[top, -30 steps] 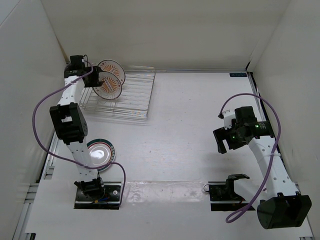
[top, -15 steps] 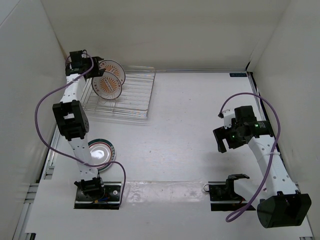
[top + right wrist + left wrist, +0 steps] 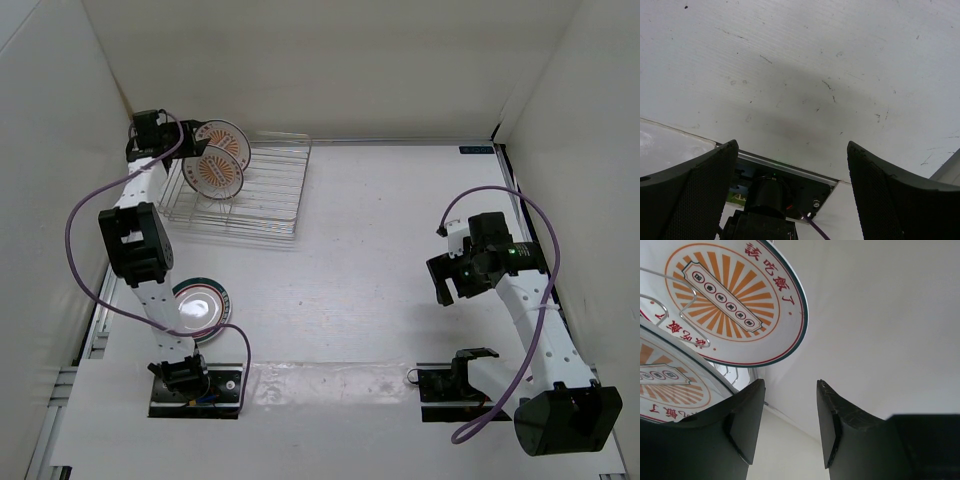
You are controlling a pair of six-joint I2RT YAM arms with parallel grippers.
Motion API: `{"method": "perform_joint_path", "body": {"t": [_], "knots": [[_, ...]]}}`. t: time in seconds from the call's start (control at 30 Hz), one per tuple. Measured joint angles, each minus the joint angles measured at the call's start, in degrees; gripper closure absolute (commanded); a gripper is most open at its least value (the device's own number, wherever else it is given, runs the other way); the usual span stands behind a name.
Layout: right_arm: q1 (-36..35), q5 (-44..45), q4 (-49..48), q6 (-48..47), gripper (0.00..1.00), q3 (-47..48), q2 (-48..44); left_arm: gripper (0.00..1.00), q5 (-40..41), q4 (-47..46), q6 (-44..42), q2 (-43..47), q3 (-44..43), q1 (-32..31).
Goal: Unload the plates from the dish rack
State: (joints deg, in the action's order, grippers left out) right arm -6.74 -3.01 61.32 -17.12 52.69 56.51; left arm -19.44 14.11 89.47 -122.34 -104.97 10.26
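Two white plates with orange sunburst centres stand upright in the dish rack (image 3: 255, 195) at the back left, one behind (image 3: 224, 139) the other (image 3: 214, 172). A third plate (image 3: 197, 303) with a plain pale centre lies flat on the table near the left arm. My left gripper (image 3: 178, 135) is open and empty, just left of the standing plates. In the left wrist view the gripper (image 3: 790, 392) points past the rear plate (image 3: 735, 300) and the nearer plate (image 3: 665, 385), with rack wire (image 3: 687, 322) between them. My right gripper (image 3: 455, 288) is open and empty over bare table at the right.
White walls enclose the table on the left, back and right; the rack sits close to the back left corner. The right wrist view shows the right gripper (image 3: 792, 150) over scuffed tabletop, with the arm's base mount (image 3: 775, 195) below.
My left wrist has shifted slightly beside the rack's back left corner, up toward the wall and then back. The plates and the right arm have not moved.
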Motion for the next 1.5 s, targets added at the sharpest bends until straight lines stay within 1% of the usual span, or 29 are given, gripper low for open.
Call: {"method": "perform_joint_path", "body": {"t": [0.2,0.23,0.37,0.43,0.67,0.87,0.97,1.2,1.27,1.33,1.37,1.4,1.5], "knots": [[0.0,-0.13,0.0,0.04,0.1,-0.07,0.0,0.4,-1.4,-0.61,0.61,1.05,1.16,0.83],[0.0,-0.17,0.0,0.04,0.1,-0.07,0.0,0.38,-1.44,-0.11,0.5,1.05,0.66,0.94],[0.0,-0.22,0.0,0.07,0.1,-0.09,-0.02,0.38,-1.38,4.24,-1.68,0.96,-2.91,1.29],[0.0,-0.22,0.0,0.09,0.1,-0.09,-0.07,0.38,-1.6,4.83,-2.45,0.98,-3.65,1.62],[0.0,-0.22,-0.02,0.15,0.1,-1.01,-0.46,0.37,-3.32,5.18,-3.02,0.85,-0.72,2.69],[0.0,-0.17,0.2,0.11,0.1,-1.01,-0.52,0.35,-5.88,6.23,-4.13,0.5,-0.7,2.8],[0.0,-0.09,0.48,-0.02,0.1,-1.01,-0.59,0.35,-7.8,4.98,-3.63,-0.9,-0.83,2.8],[0.0,0.96,1.01,-0.22,0.1,-1.01,-0.59,0.35,-13.09,4.83,-1.03,-7.23,-3.08,2.99],[0.0,1.16,1.18,-0.22,0.1,-1.01,-0.59,0.38,-13.81,5.35,-0.63,-7.5,-3.91,3.19],[0.0,1.31,1.29,-0.26,0.1,-1.01,-0.59,0.44,-14.12,5.44,-0.11,-7.69,-4.46,3.28],[0.0,1.33,1.31,-0.28,0.1,-1.01,-0.59,0.49,-14.23,5.57,0.15,-7.72,-4.59,3.3],[0.0,1.38,1.29,-0.28,0.1,-1.01,-0.59,0.61,-14.49,5.51,0.37,-7.69,-4.66,3.34],[0.0,1.38,1.25,-0.28,0.1,-1.01,-0.52,0.74,-16.92,4.92,1.38,-6.75,-4.37,4.09]]}}
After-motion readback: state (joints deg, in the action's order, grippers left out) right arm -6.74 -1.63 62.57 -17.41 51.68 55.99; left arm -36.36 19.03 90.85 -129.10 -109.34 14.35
